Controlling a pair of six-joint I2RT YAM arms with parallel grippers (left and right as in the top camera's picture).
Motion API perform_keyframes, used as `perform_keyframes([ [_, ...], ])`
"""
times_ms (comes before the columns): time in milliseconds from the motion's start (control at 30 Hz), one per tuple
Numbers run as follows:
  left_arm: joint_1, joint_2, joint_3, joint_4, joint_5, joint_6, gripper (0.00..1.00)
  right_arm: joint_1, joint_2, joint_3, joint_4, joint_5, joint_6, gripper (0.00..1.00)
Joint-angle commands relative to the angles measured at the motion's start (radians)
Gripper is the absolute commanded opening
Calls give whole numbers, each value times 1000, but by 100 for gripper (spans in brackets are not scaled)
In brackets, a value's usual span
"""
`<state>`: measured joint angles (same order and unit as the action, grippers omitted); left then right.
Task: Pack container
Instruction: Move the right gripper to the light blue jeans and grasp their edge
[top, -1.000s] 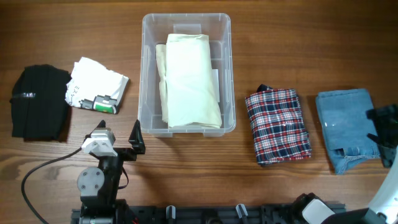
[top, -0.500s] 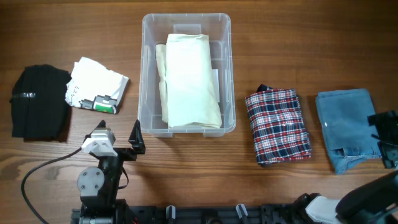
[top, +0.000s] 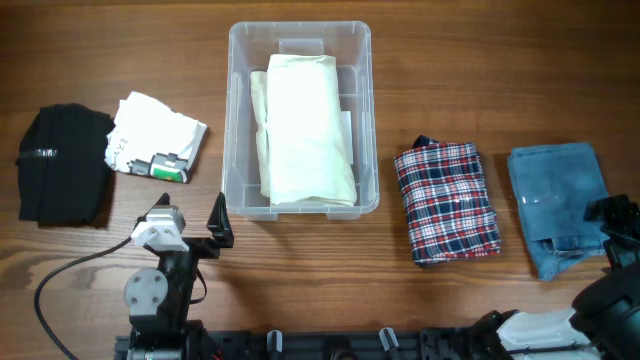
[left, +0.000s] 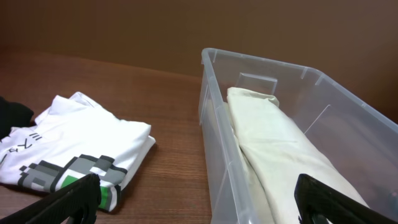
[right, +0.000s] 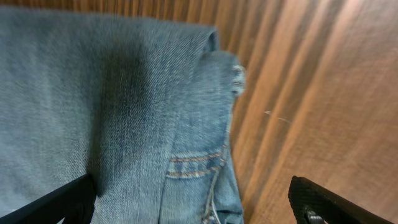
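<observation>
Since the container (top: 231, 120) stands in the middle of the table with its long axis running away from my base, its open top faces straight up and one short end points toward me. A folded cream cloth (top: 305, 130) lies inside along the same axis and covers most of the floor, so I judge that the next piece has to go on top of it.

To the right of the tub, near but apart from it, lies a folded plaid shirt (top: 447, 203), and beyond it the folded jeans (top: 550, 190), both with the long side parallel to the tub. My right gripper (top: 605, 232) hangs over the outer part of the jeans with the fingers spread wide and nothing between them, so the container lies to its left, with the plaid shirt between.

My left gripper (top: 190, 208) waits just beside the near left corner of the tub — much nearer to it, also spread and empty. Further left are a white printed shirt (top: 155, 140) and a black garment (top: 65, 165).
</observation>
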<state>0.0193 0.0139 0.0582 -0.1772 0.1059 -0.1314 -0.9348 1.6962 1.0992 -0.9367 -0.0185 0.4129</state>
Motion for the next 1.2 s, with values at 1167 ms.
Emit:
perform_keyframes([
  [1167,-5,-7,-5,0,-2,23,100,1,20,-378,420,-146,0,94],
])
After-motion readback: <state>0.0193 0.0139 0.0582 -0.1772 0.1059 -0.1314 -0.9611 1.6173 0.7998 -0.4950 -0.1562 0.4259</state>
